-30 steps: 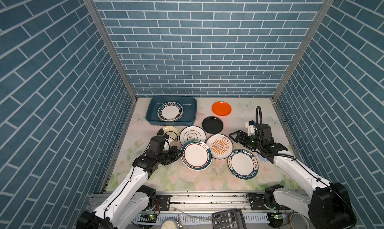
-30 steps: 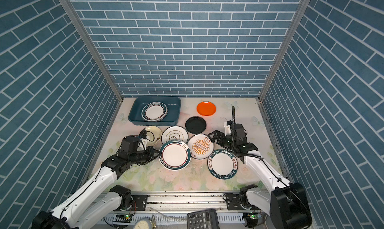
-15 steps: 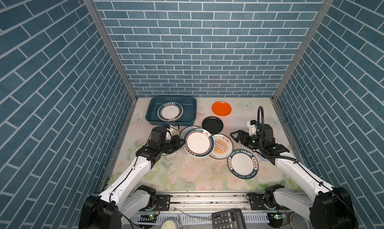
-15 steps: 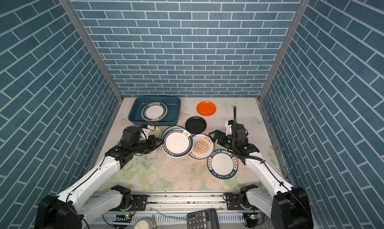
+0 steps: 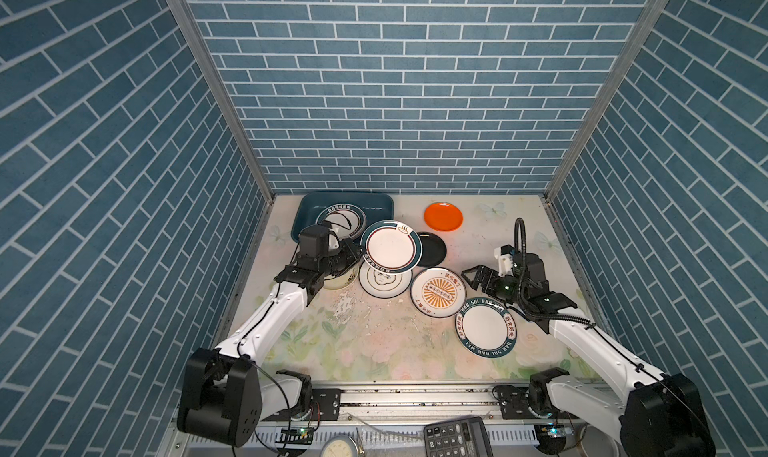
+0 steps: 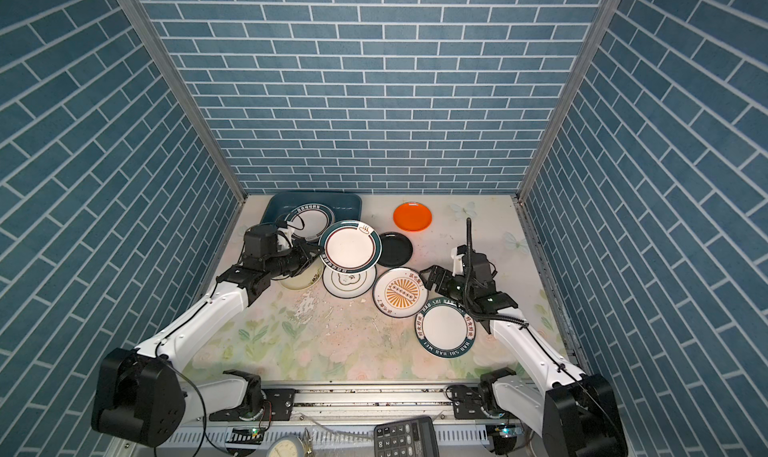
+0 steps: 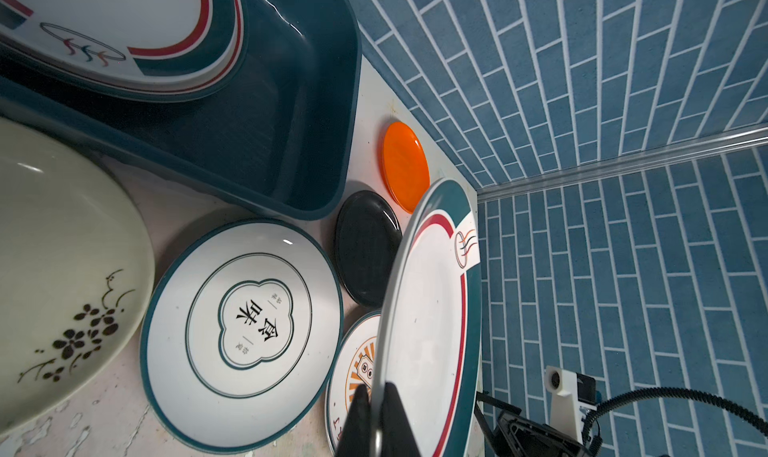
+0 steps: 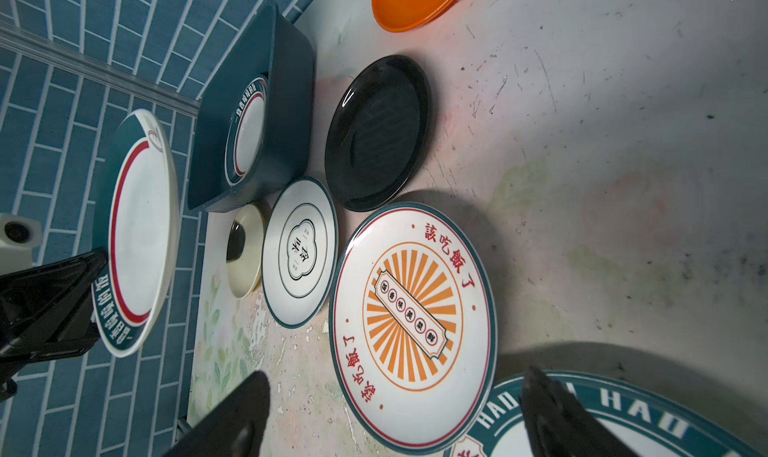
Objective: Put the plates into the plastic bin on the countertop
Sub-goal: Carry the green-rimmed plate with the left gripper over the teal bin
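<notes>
- Since a second ago the held plate [image 5: 390, 247] has gone from lower centre of the counter [image 5: 374, 342] up to the bin's [image 5: 376, 203] lower-right corner. The right arm has not shifted.
- Left gripper [image 5: 359, 252] is clamped on the held plate's left rim. The plate is face up and lifted clear of the counter.
- Right gripper [image 5: 469, 279] has its jaws spread wide and grasps nothing. It hangs by the right edge of the sunburst plate [image 5: 438, 293], above the lettered plate [image 5: 486, 326].
- In the way: in both top views the held plate overlaps the black plate [image 5: 434, 249] and the clover plate [image 5: 384, 284]. The left arm covers most of the cream plate [image 5: 345, 279] and the bin's near rim.
- The bin sits upper left on the counter, with the bin plate [image 5: 332, 218] lying in its middle.
- Materials: the bin is glossy dark teal plastic with rounded corners. The plates are round, shallow and shiny. The counter is floral print, scuffed and flaking at centre.
- Count: 8 plates seen. That is 1 held, 1 in the bin and 6 on the counter, including the orange plate [image 5: 443, 216]. Whether more are stacked in the bin, cannot tell.
- Calculator [image 5: 457, 438] lies at the bottom edge.
</notes>
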Available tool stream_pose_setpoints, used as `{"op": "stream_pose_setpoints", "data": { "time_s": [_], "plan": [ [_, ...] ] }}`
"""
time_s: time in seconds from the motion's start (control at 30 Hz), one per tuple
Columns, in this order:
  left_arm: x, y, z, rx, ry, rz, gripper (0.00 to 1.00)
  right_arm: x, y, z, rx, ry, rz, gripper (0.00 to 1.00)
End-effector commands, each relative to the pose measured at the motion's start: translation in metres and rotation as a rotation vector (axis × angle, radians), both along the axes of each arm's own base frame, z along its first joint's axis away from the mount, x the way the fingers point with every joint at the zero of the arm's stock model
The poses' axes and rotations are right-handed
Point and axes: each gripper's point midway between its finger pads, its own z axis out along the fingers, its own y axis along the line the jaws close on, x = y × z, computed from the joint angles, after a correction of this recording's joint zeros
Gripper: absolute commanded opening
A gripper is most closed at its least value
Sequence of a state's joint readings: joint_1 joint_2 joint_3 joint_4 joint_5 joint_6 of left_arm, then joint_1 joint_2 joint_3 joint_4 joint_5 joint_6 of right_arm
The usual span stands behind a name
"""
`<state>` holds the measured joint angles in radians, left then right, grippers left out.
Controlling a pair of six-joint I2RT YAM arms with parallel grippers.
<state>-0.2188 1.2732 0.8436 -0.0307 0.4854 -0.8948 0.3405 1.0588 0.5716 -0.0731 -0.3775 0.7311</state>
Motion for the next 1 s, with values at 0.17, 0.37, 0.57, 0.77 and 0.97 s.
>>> {"op": "stream_pose_setpoints", "data": {
  "time_s": [0.17,0.37,0.57,0.77,0.97],
  "plan": [
    [0.055,0.027,0.025,-0.053,-0.077,0.094,0.0,0.002,-0.004,-0.004,-0.053,-0.051,0.012,0.94],
    [0.088,0.05,0.011,-0.04,-0.052,0.155,0.0,0.002,-0.008,-0.01,-0.081,-0.052,0.004,0.94],
    [0.117,0.06,-0.012,-0.01,-0.019,0.192,0.0,0.002,-0.004,-0.019,-0.062,-0.041,0.017,0.94],
    [0.137,0.076,-0.023,0.105,-0.001,0.24,0.0,-0.002,-0.006,-0.028,-0.074,-0.029,0.019,0.94],
    [0.155,0.109,-0.021,0.174,-0.005,0.31,0.0,-0.003,-0.008,-0.028,-0.094,-0.031,0.021,0.94]
  ]
}}
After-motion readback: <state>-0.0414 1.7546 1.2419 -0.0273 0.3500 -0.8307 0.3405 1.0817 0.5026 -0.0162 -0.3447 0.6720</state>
